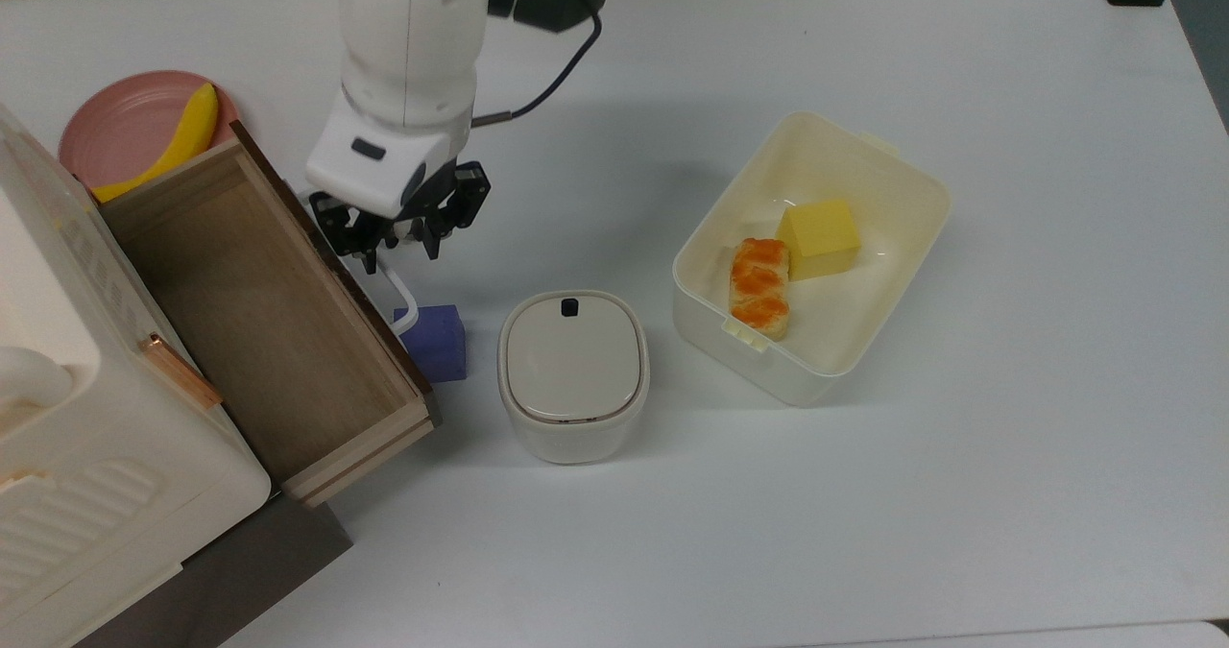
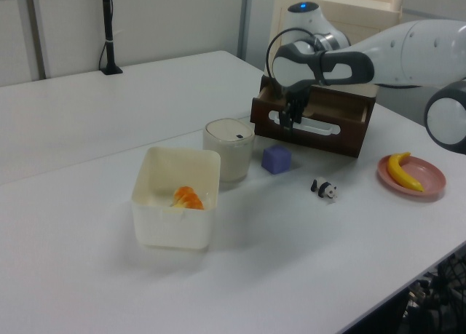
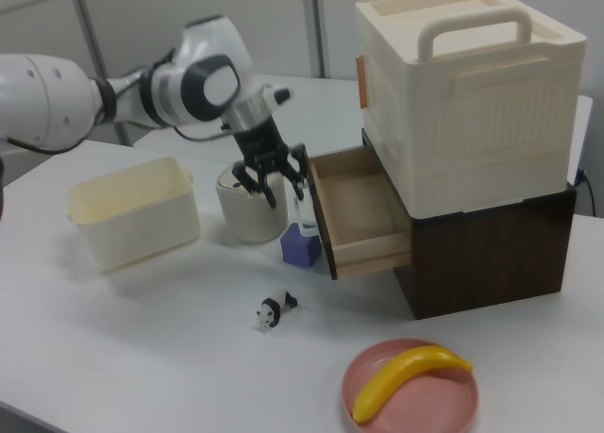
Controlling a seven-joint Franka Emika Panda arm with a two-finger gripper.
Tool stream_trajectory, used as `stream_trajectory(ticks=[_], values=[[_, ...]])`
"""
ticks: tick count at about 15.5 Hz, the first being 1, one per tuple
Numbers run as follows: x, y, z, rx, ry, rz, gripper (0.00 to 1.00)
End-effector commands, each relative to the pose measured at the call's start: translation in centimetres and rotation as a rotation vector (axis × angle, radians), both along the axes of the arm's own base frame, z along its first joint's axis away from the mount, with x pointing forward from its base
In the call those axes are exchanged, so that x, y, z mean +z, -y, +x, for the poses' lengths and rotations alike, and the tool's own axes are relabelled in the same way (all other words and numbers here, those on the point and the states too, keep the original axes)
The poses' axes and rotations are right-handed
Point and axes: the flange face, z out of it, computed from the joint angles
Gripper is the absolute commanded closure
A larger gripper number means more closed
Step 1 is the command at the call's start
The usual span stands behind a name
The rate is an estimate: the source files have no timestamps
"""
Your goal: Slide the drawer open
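A broad white table [image 1: 960, 494] is carrying the whole scene, with a pale partitioned wall behind it in the left view. The large shallow wooden drawer [image 1: 259, 322] with its dark brown front panel is standing well out of the dark brown cabinet [image 3: 491, 240] at the top view's left, its light plywood floor lying bare. The black two-finger gripper [image 1: 396, 243] is hanging just off the front panel with its fingers spread apart, holding nothing; the white loop bar handle [image 1: 401, 300] is running below and between them, though whether a fingertip is touching it is hard to judge.

The drawer appears nearly fully out, so any remaining pull should be running straight along the slide line, square to the panel, and slow, since the small purple block [image 1: 434, 342] is sitting right against the handle end and the front panel would push it.

The cream plastic tub [image 1: 898, 173] is holding a yellow cube [image 1: 818, 236] and an orange-glazed pastry [image 1: 760, 286]. The round cream lidded canister [image 1: 573, 374] is sitting closed. A pink plate [image 1: 120, 125] is bearing a banana [image 1: 173, 144].
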Motion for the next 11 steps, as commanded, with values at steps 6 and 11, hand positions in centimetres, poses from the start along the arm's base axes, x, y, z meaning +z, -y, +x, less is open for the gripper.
stream_trajectory(ticks=[6,11], values=[[6.7,-2.2,-3.3,-0.14,0.0,0.104,0.02],[9.5,-5.1,-8.1,-0.393,-0.132,0.215,0.0]])
